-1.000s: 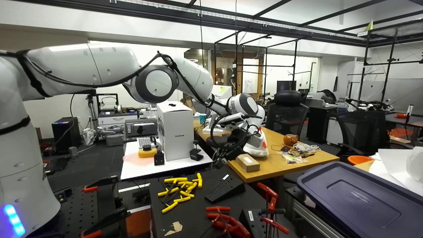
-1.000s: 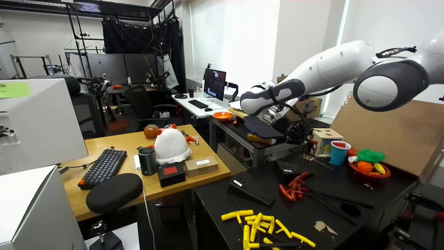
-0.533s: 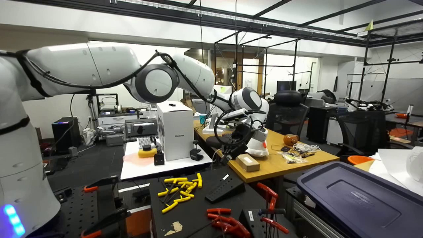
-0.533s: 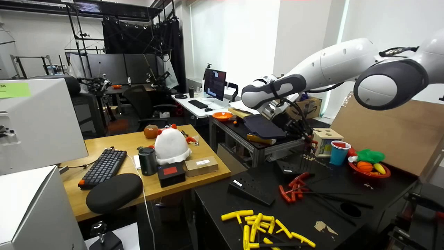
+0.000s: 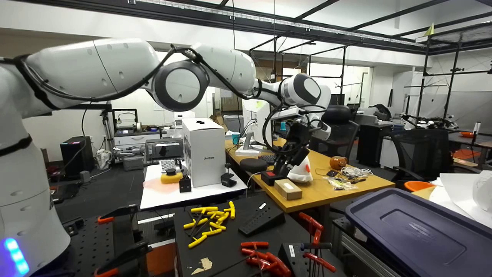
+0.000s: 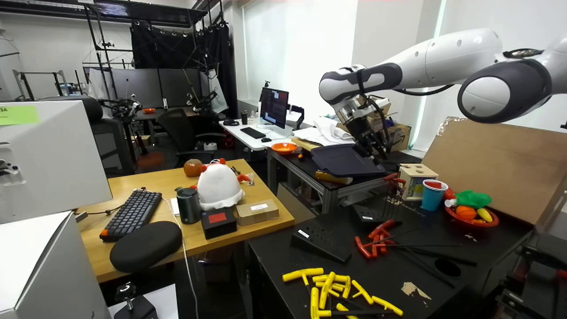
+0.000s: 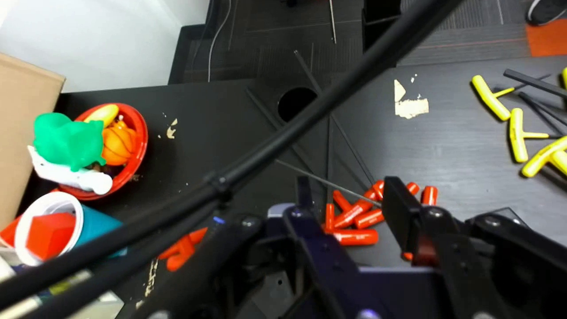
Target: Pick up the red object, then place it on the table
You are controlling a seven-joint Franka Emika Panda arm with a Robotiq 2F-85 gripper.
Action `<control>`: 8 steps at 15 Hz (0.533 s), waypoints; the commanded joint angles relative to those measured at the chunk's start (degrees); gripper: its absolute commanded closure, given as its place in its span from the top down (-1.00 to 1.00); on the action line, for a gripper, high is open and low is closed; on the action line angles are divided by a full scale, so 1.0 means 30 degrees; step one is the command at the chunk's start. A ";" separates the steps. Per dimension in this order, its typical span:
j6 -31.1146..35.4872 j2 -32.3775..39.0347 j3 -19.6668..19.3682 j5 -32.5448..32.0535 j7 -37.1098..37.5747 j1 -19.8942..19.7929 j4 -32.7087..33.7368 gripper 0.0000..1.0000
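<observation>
Black surface [image 7: 203, 128] bears piled red handles [image 7: 352, 215] below the parted jaws.

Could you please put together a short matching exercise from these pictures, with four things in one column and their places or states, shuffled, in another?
Column one
1. Round white plush toy with red knobs
2. Orange toy ball with dark lines
3. Loose heap of red-handled T-shaped tools
4. Black two-fingered gripper

Column two
A. On the flat black tabletop
B. In the round red bowl
C. In the air, jaws apart
D. On the tan wooden table

Pairs: 1-D; 2-B; 3-A; 4-C
</observation>
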 commanded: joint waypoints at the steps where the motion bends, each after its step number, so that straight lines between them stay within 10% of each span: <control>1: -0.0113 0.0484 0.0229 0.1106 0.0205 -0.0790 0.2956 0.57; 4: 0.1661 -0.0642 0.0193 0.1485 0.0631 -0.1180 0.2243 0.97; 8: 0.4109 -0.0858 0.0143 0.1624 0.0862 -0.1569 0.2564 1.00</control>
